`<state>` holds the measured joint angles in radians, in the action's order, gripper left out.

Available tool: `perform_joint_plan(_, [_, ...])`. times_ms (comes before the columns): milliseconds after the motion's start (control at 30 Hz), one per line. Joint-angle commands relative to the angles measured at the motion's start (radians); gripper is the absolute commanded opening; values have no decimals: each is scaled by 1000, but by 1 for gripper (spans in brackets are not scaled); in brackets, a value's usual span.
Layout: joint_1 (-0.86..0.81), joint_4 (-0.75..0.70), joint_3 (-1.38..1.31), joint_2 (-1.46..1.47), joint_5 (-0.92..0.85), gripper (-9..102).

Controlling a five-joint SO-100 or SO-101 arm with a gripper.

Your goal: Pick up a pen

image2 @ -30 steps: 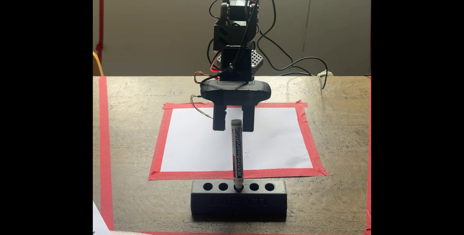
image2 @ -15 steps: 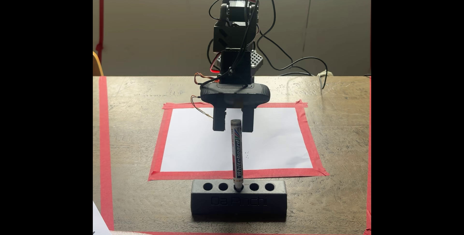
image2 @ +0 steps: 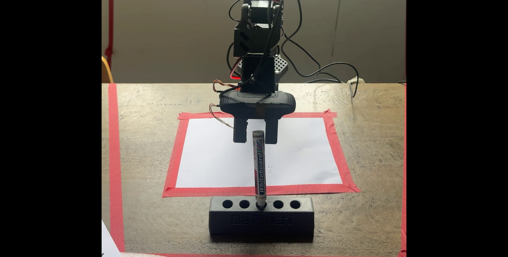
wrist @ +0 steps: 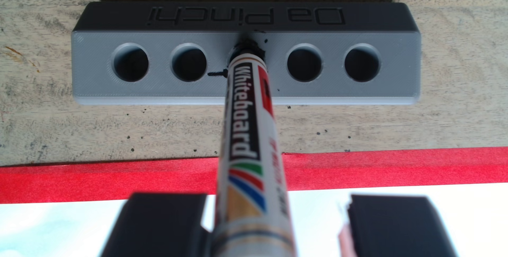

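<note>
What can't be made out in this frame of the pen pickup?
- The pen tip: hidden inside the holder hole in both views.
- Contact between the gripper fingers and the pen: in the wrist view the fingers are blurred and cut by the bottom edge; the fixed view cannot settle depth.
- Small side print on the pen: blurred in the wrist view, too small in the fixed view.

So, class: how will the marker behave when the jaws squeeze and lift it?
The marker looks rigid, so it probably won't bend. Its smooth round barrel may slip or twist. It leans in the holder, so it could drag in its hole.
</note>
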<state>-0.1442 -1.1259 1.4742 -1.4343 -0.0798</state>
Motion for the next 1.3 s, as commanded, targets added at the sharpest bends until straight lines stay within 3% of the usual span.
perform_joint_plan(0, [-6,-3,-60,-21,-8,101])
perform_joint_plan(367, [3,3,-60,-23,-8,73])
perform_joint_plan(733, [3,-6,-60,-21,-9,61])
perform_joint_plan(1100, [44,-2,-61,-23,-9,32])
perform_joint_plan(1267, [46,3,-61,-23,-9,28])
